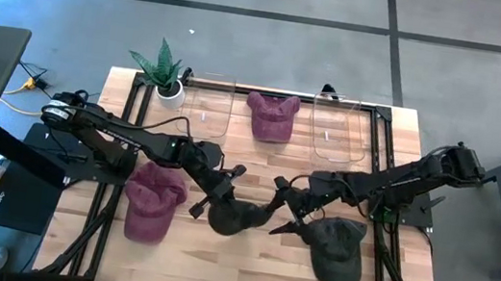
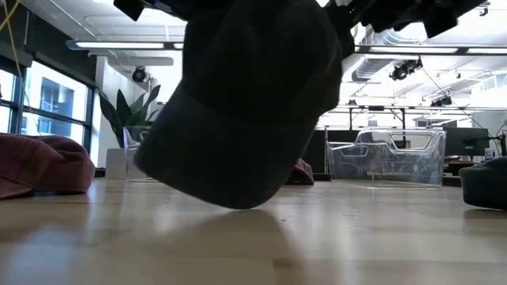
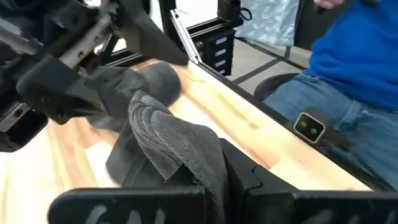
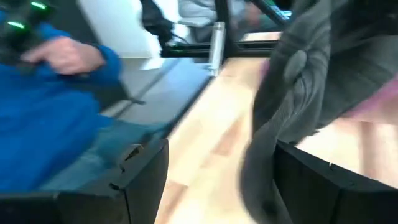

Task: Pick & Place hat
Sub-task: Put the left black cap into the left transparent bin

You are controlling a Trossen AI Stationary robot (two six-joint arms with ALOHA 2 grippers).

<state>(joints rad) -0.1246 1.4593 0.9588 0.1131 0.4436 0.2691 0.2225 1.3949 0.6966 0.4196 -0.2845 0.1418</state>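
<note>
At the centre of the tabletop (image 1: 245,256), slightly toward 6 o'clock in the high view, a dark grey hat (image 1: 238,217) hangs between the two arms. The left arm reaches in from 9 o'clock, elbow bent, and its left end effector (image 1: 214,197) is clamped on the hat's 9 o'clock edge; the left wrist view shows grey fabric (image 3: 180,149) bunched between the closed fingers. The right arm extends from 3 o'clock in a low, stretched pose. Its right end effector (image 1: 283,203) sits at the hat's 3 o'clock side with its fingers (image 4: 146,180) spread wide; the right wrist view shows the cloth (image 4: 298,87) draped between them, not pinched.

The hat is a soft cap, dark charcoal, with a rounded crown and visible seams. In the low view its brim hangs down, with the lowest point at or just above the wood surface; contact cannot be confirmed.

A maroon hat (image 1: 153,201) lies at 8 o'clock, a second dark hat (image 1: 338,249) at 4 o'clock, and another maroon hat (image 1: 270,116) at 12 o'clock between two clear bins (image 1: 337,131).
</note>
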